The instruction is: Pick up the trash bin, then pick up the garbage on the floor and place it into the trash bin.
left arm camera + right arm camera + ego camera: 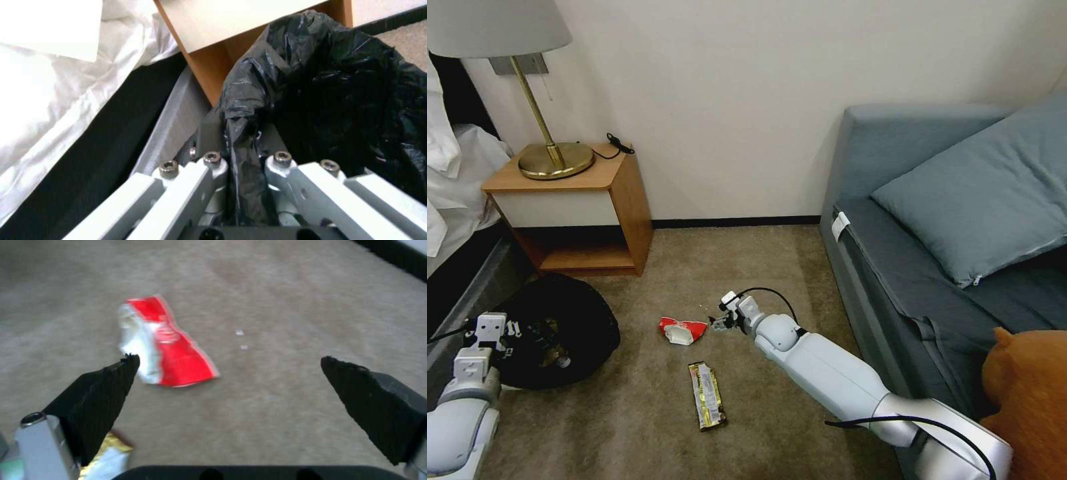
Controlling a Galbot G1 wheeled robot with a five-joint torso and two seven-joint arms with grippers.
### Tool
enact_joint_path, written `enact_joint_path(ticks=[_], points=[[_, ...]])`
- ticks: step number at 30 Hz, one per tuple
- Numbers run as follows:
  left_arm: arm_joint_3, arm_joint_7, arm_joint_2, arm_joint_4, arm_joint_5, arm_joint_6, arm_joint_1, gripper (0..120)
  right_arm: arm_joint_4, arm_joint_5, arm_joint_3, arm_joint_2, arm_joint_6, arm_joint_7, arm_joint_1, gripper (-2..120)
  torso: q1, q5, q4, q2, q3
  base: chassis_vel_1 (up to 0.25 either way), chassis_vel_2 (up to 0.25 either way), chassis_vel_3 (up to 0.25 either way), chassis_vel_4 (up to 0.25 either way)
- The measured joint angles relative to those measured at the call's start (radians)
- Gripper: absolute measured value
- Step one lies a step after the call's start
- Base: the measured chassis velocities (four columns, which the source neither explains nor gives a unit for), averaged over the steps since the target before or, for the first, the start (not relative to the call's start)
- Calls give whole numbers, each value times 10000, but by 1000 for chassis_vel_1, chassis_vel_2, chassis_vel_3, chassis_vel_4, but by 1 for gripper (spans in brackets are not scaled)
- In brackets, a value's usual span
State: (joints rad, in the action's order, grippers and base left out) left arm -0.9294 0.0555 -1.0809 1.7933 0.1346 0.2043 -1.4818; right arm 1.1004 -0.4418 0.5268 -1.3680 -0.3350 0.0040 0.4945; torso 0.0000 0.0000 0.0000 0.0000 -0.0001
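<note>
The trash bin (pixel 570 320), lined with a glossy black bag, is at the left on the carpet. My left gripper (pixel 511 332) is at its rim. In the left wrist view this gripper (pixel 242 156) is shut on a fold of the black bag liner (pixel 311 83). A red-and-white wrapper (pixel 682 330) lies mid-floor. My right gripper (pixel 720 324) hovers just right of it, low over the carpet. It stands open (pixel 229 363) in the right wrist view, with the wrapper (pixel 171 350) ahead, near one finger. A pale snack wrapper (pixel 707 395) with gold edges lies closer to me.
A wooden nightstand (pixel 627 200) with a brass lamp (pixel 550 157) stands behind the bin, and a bed (pixel 454 200) is at far left. A grey sofa (pixel 934 280) with a cushion fills the right side, with a brown plush (pixel 1027 393) on it. Bare carpet (pixel 747 260) lies between.
</note>
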Motion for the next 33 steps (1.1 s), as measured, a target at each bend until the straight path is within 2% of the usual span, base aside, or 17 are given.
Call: enact_joint_path(ticks=[6, 13, 18, 24, 33], points=[[-33, 154, -31, -135, -289, -124, -109, 4, 760, -12, 370, 61, -365, -31, 369, 100, 0, -1, 1, -1, 0, 0, 0, 0, 0], [73, 202, 59, -611, -549, -460, 129, 4, 1435, 175, 683, 192, -698, -146, 829, 100, 0, -2, 0, 0, 0, 0, 0, 0, 0], [129, 202, 209, -922, -561, -514, 364, 4, 1351, 482, 704, 191, -702, -316, 1017, 100, 0, -2, -1, 0, 0, 0, 0, 0, 0], [224, 200, 331, -1587, -579, -874, 648, 4, 963, 1034, 522, 10, -550, -527, 1389, 100, 0, 0, 0, 0, 0, 0, 0, 0, 0], [198, 196, 368, -1806, -583, -990, 660, 4, 162, 1942, 271, -290, -159, -772, 1708, 100, 0, -1, -1, 0, 1, 0, 0, 0, 0]])
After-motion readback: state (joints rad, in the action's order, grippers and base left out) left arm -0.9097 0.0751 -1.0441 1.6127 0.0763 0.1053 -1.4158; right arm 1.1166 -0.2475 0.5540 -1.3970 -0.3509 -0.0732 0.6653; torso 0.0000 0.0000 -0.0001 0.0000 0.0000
